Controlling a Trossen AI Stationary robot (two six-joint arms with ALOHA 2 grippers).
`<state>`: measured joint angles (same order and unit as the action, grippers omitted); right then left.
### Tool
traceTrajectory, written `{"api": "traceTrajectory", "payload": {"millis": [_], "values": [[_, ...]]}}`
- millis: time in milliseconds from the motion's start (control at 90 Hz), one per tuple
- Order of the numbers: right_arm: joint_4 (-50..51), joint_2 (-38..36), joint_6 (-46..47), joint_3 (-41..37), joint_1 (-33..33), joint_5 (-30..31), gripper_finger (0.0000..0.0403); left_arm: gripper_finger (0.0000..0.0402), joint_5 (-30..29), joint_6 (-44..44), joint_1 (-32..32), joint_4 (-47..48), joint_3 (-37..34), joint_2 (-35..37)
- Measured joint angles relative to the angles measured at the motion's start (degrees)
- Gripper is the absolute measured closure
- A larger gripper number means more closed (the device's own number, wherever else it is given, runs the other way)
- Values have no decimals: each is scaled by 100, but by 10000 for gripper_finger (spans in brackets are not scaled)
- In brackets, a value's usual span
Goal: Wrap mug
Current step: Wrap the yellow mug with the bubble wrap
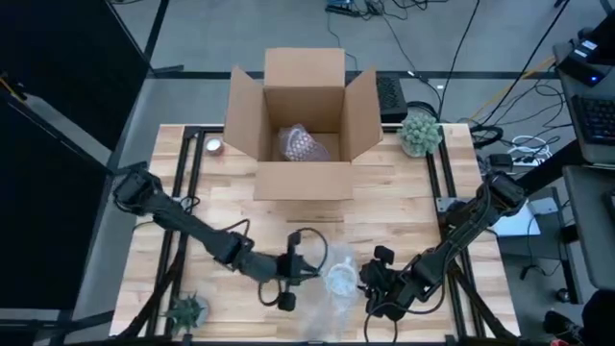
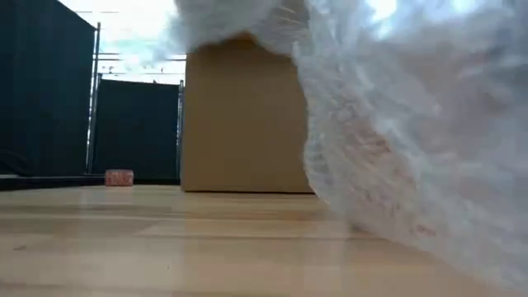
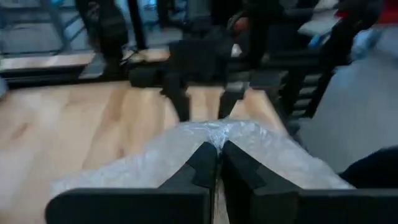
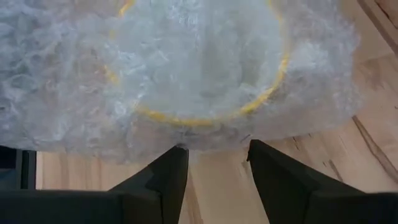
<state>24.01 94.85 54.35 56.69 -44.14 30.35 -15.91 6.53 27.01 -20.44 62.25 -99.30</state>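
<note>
The mug point(image 4: 199, 68) lies under clear bubble wrap point(image 1: 332, 293) near the table's front edge; its yellow rim point(image 4: 273, 87) shows through the wrap. My left gripper point(image 3: 219, 152) comes from the table's left and is shut on the wrap point(image 3: 186, 155). My right gripper point(image 4: 214, 149) is open on the mug's right side. Its fingertips stand at the wrap's edge point(image 4: 217, 142), and I cannot tell whether they touch it. In the low view the wrap point(image 2: 396, 124) fills the right side. My left gripper pinches a gathered bit of the bubble wrap point(image 3: 219, 134) between its two fingers. The fingers point(image 3: 202, 165) come slanting down from the table's left. The wrap rises to a peak at the fingertips and spreads down to the table on both sides.
An open cardboard box point(image 1: 303, 178) stands at the far middle with a bubble-wrapped thing point(image 1: 303, 144) inside. A small round object point(image 1: 213, 146) lies left of the box. A green plant ball point(image 1: 420, 132) sits at the far right, and another plant point(image 1: 187, 309) at the near left.
</note>
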Motion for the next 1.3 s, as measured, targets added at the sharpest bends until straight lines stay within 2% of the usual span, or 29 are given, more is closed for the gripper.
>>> {"api": "traceTrajectory", "payload": {"millis": [111, 356, 633, 733, 844, 911, 1011, 1300], "values": [[-2, 0, 2, 2, 15, -2, 245, 401, 498, 3, -225, -642, 18, -469], [41, -29, -10, 0, 26, -92, 245, 401, 501, 62, -424, -755, 284, -1209], [584, -716, 354, 0, -115, -843, 245, 401, 501, 355, -400, -776, 311, -1362], [349, -1097, 261, 0, -83, -680, 245, 401, 500, 365, -400, -792, 311, -1362], [-192, -1301, -330, 2, 30, -76, 245, 401, 497, 366, -413, -907, 311, -1362], [-530, -1266, -769, 4, 157, 166, 245, 401, 491, 364, -433, -1003, 311, -1362], [-809, -1035, -1149, 4, 399, 214, 245, 401, 479, 364, -497, -1146, 311, -1362], [-935, -314, -1118, 4, 710, -4, 245, 401, 502, 362, -582, -1088, 305, -1370]]}}
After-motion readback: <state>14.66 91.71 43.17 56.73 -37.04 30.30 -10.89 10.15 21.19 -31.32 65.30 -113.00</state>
